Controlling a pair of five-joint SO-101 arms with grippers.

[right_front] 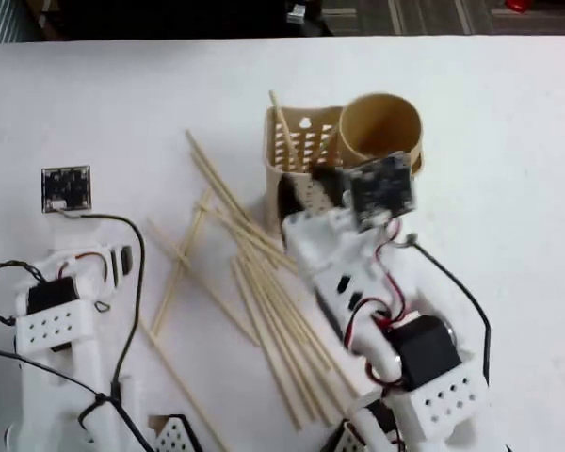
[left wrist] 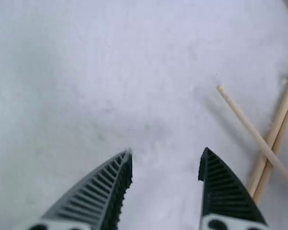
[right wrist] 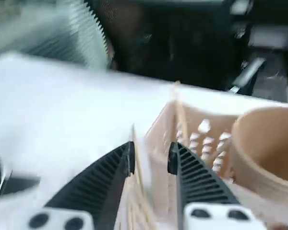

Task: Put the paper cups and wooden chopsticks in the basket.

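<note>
A tan perforated basket stands at mid-table with a paper cup upright in its right side and a chopstick or two leaning inside. Many wooden chopsticks lie scattered on the white table in front of it. My right gripper hovers at the basket's near-left wall, beside the cup, open, with a few chopsticks in view between its fingers. My left gripper is open over bare table, with three crossed chopsticks lying off to one side.
The left arm's wrist camera, a small black square board with a black cable, sits over the left of the table. The left arm sits at the near left corner. The table's far edge runs just behind the basket.
</note>
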